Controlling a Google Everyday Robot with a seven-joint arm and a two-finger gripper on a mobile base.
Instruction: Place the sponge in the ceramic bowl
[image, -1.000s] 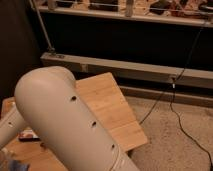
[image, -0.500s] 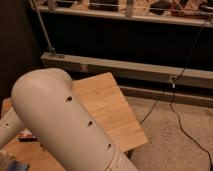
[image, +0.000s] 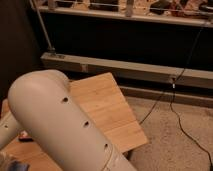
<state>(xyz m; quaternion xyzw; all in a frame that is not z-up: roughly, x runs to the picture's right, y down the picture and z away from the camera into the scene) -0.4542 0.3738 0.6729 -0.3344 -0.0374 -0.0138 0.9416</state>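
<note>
Wooden tabletop (image: 107, 107) is half hidden by the robot's pale arm (image: 65, 125). The gripper is cut out of frame somewhere past that arm, and its state cannot be told. Neither sponge nor ceramic bowl is seen, so their bearing from the gripper cannot be judged.

My arm (image: 65, 125) hides most of what I need. A small dark-red sliver (image: 24, 136) shows at the near left on the wooden table (image: 107, 107), against the arm's edge; I can't tell whether it is the ceramic bowl. A blue-grey patch (image: 7, 161) in the near-left corner may be the sponge. My gripper is out of view.
</note>
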